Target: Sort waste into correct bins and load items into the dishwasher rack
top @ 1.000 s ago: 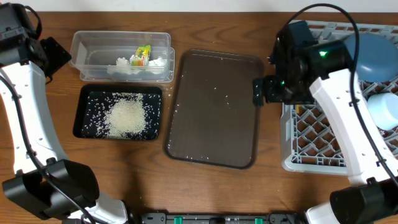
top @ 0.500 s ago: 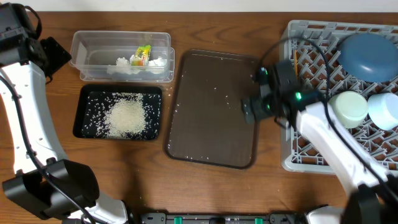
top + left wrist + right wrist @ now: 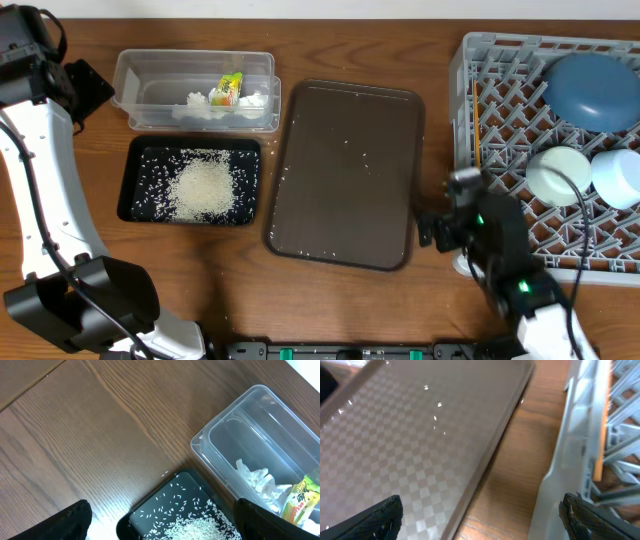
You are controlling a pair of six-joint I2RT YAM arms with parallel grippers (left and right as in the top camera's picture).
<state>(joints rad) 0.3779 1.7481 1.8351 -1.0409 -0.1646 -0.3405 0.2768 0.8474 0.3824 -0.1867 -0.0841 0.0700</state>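
While between tray (image 3: pixel 340 200) and rack (image 3: pixel 462 120), right hand (image 3: pixel 481 519) empty, spread wide.

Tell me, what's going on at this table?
Two robot arms are sorting waste and loading dishes. Neither holds anything now: the right end effector hangs open between the brown serving tray and the dishwasher rack, the left end effector open beside the clear tub. The rice lies in the black tray, the tissue and wrapper in the tub. The blue plate, mint green bowl, light blue bowl and wooden stick are in the rack.
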